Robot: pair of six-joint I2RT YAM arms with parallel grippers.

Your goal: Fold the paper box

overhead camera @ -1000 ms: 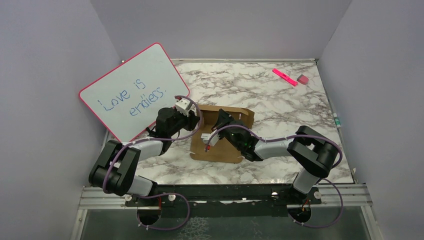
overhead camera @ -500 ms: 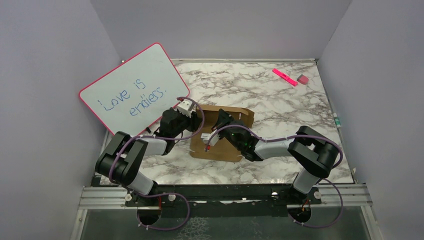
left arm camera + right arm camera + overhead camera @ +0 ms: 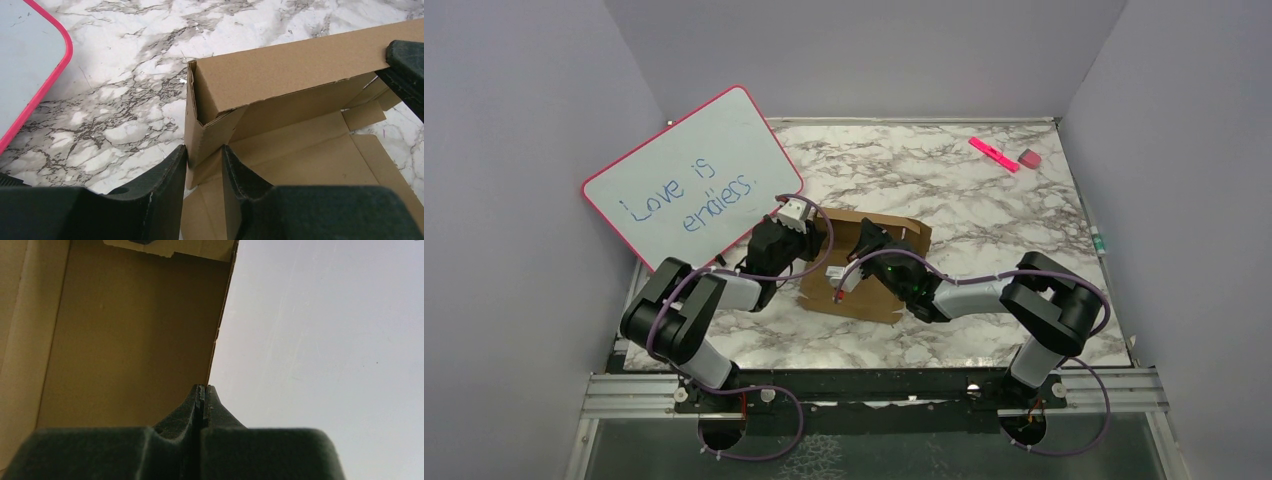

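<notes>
The paper box (image 3: 864, 300) sits half-raised at the middle of the marble table (image 3: 984, 200), one long wall standing. The left gripper (image 3: 204, 155) pinches its far left corner (a wall end between the fingers). The right gripper (image 3: 203, 390) has jaws pressed together on a panel's thin edge. A pink-framed whiteboard (image 3: 689, 180) leans at the left.

Blue handwriting on the whiteboard (image 3: 689, 180)
Propped at the far left of the table, the pink-framed board carried the words "Love is endless." in slanting blue marker.
</notes>
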